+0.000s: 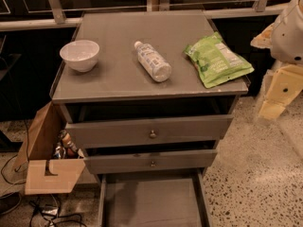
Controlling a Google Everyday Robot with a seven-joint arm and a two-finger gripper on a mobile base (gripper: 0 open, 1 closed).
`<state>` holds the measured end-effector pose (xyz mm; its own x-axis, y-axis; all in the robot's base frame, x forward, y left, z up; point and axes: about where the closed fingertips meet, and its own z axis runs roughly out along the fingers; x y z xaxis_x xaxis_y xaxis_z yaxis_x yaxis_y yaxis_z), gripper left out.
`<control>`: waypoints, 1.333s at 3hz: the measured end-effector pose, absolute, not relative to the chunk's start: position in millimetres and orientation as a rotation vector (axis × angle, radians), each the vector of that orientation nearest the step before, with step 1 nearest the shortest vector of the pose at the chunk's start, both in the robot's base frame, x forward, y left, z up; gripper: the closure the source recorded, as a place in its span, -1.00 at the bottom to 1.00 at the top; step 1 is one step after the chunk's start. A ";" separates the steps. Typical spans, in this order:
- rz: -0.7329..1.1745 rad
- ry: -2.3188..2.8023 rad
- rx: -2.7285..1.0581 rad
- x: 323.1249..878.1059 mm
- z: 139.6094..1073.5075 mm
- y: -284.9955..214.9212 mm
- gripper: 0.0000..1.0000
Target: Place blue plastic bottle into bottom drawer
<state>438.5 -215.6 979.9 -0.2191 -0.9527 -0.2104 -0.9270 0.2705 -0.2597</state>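
My claw (278,98) hangs off the right side of the cabinet, beside the tabletop's (118,82) right edge and above its level, touching nothing; can't tell if it's apart or together. Blue plastic bottle (152,61) lies on its side near the middle of the tabletop, white cap pointing back-left, not held. White bowl (80,55) sits upright to its left, well apart. Green snack bag (217,59) lies flat to its right, near the right edge. Bottom drawer (151,203) is pulled out far at floor level, nothing visible inside. Top drawer (189,128) and middle drawer (189,159) are each pulled out a little. An open cardboard box (45,148) with some items inside leans against the cabinet's left side, with cables (47,215) on the floor below it.
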 end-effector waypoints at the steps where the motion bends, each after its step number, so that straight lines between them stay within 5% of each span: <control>1: -0.114 2.226 -1.702 441.4 981.6 -213.0 -1.00; 4: -0.028 2.294 -1.615 483.4 967.4 -179.3 -1.00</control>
